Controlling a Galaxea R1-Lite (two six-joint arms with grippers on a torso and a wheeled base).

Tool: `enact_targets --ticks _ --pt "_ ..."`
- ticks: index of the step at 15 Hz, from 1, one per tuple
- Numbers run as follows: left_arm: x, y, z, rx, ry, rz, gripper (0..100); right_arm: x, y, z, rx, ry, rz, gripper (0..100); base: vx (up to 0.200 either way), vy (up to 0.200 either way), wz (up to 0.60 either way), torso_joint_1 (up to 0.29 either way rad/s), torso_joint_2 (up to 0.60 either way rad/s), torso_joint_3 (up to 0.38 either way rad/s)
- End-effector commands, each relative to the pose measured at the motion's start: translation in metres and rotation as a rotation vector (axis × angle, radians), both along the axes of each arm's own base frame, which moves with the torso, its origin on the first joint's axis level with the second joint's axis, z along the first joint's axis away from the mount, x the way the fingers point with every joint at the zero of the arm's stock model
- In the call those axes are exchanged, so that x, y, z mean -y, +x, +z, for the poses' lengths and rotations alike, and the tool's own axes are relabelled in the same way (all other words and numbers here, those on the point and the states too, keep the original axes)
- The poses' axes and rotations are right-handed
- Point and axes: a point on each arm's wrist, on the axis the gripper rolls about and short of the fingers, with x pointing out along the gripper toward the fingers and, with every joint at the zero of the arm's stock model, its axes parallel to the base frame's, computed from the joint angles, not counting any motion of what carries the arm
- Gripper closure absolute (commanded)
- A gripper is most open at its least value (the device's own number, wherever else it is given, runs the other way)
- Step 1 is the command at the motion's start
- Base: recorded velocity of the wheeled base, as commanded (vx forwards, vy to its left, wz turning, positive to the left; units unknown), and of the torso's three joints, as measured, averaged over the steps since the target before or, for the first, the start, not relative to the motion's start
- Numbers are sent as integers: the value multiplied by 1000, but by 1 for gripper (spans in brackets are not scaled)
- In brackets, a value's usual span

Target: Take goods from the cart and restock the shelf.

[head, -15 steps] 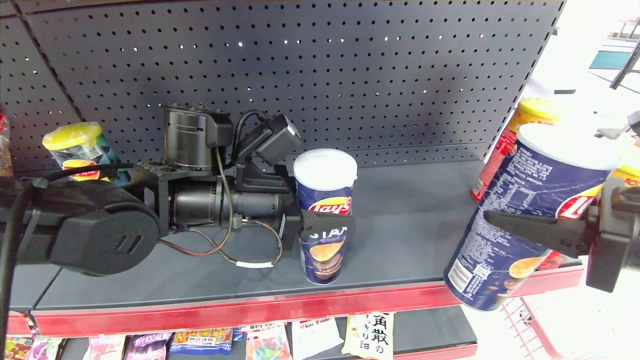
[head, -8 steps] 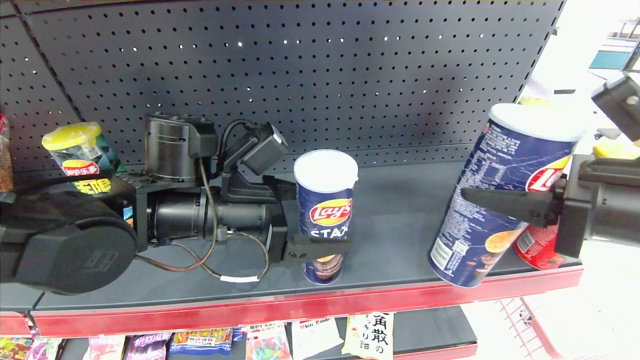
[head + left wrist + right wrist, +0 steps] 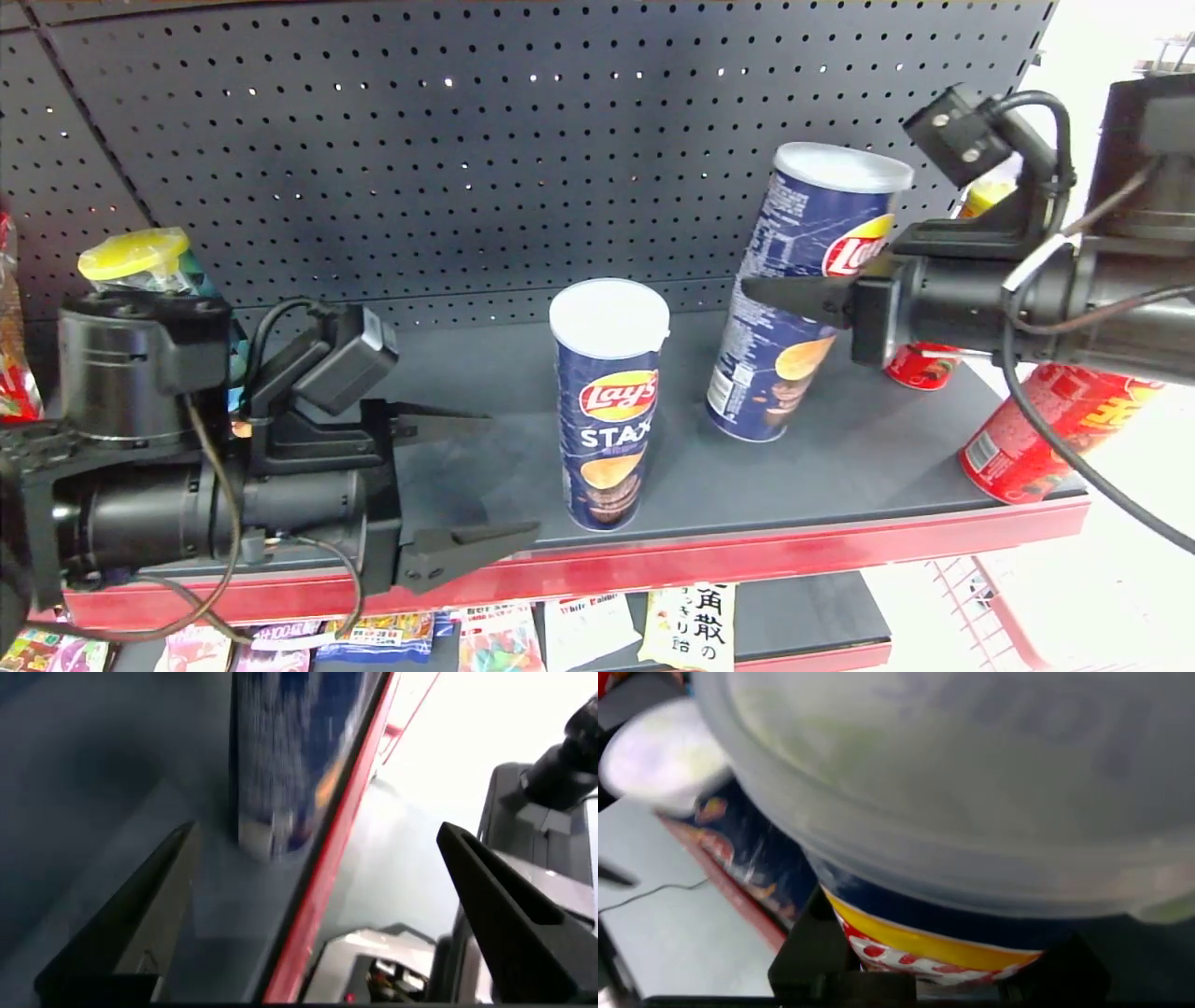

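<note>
While your right gripper (image 3: pixel 801 278) clamped a tilted blue can (image 3: pixel 794 392) at the shelf (image 3: pixel 840 476), just right of the standing can (image 3: pixel 607 401), your left gripper (image 3: pixel 512 476) hung wide open to that can's left.

— Where does the light come from?
— From behind the right gripper (image 3: pixel 784 289). The room past its wrist is burnt out to plain white, and the red can (image 3: pixel 1055 429) under that arm fades into the glare.
— And ahead of its fingers?
— Dim. The pegboard (image 3: pixel 560 140) there is dark, with pinpricks of light through some holes and a broad soft shadow. The held can (image 3: pixel 803 233) has a pale, glowing lid.
— The other side?
— The grey shelf (image 3: pixel 840 448) between the left gripper's (image 3: pixel 509 478) fingers lies darker. In its wrist view, some of what lies past the red shelf edge (image 3: pixel 327 877) is washed white.
</note>
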Motion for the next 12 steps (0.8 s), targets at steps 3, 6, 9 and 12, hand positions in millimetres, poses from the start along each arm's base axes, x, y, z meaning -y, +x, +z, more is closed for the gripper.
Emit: enact_targets --ticks 3,6,9,12 --pt "-31 -36 7 63 -14 107 0 -48 53 -20 -23 -15 45 100 0 0 0 0 0 0" --pt "-45 -43 4 64 -15 189 0 -66 66 -20 -10 -7 65 100 0 0 0 0 0 0" --pt "-51 -47 4 70 -21 223 0 -75 76 -25 -11 -10 73 100 0 0 0 0 0 0" --pt "-52 -49 5 69 -26 248 0 -83 86 -37 -9 -48 81 100 0 0 0 0 0 0"
